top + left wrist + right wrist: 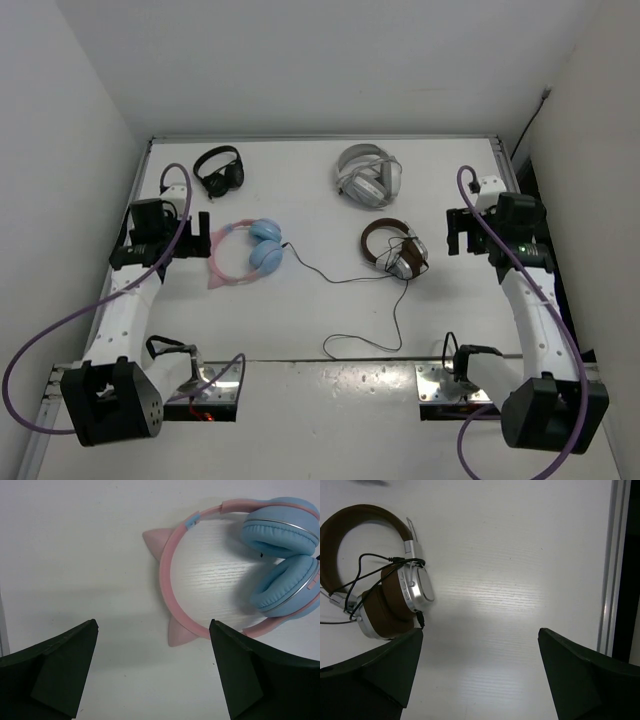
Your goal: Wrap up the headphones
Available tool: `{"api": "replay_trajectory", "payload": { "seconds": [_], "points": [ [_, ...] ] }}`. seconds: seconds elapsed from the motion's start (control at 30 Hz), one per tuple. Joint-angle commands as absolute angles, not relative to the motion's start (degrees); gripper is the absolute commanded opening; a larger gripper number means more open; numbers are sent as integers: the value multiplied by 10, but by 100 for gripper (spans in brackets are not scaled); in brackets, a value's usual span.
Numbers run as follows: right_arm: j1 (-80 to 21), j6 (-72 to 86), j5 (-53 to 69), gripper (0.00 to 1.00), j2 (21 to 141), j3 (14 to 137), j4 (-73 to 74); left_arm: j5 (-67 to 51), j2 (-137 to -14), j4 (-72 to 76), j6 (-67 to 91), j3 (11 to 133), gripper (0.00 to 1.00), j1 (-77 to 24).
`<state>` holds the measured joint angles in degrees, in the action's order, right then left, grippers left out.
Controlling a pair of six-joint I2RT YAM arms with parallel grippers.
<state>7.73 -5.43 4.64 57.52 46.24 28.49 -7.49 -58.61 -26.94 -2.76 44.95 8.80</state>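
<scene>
As headphones (263,246) lie flat, left tool (199,235) gapes nearby

I count four pairs of headphones on the white tabletop (300,315). There is one over-ear pair with round light-blue cups and a pink headband (252,250), one brown padded pair with silver cups (395,248), one small black pair (218,170) and one large white-and-silver pair (368,176). The pink headband carries two pointed cat ears (156,541). I see two white robot arms, the left arm (122,308) and the right arm (530,310). Each ends in one black claw, the left claw (197,236) and the right claw (458,232).
</scene>
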Motion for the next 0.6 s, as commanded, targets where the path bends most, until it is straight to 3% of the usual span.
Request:
{"api": "replay_trajectory", "payload": {
  "seconds": [0.0, 0.2, 0.4, 0.57],
  "points": [
    [71, -22, 11, 99, 566, 468, 261, -97, -584, -256, -33, 478, 100, 102],
    [35, 47, -76, 100, 583, 497, 267, -47, -608, -300, -19, 532, 100, 102],
    [30, 7, 40, 100, 572, 511, 278, -88, -603, -294, -54, 520, 100, 102],
    [4, -45, 80, 100, 616, 553, 329, -76, -671, -327, -86, 526, 100, 91]
  ]
}}
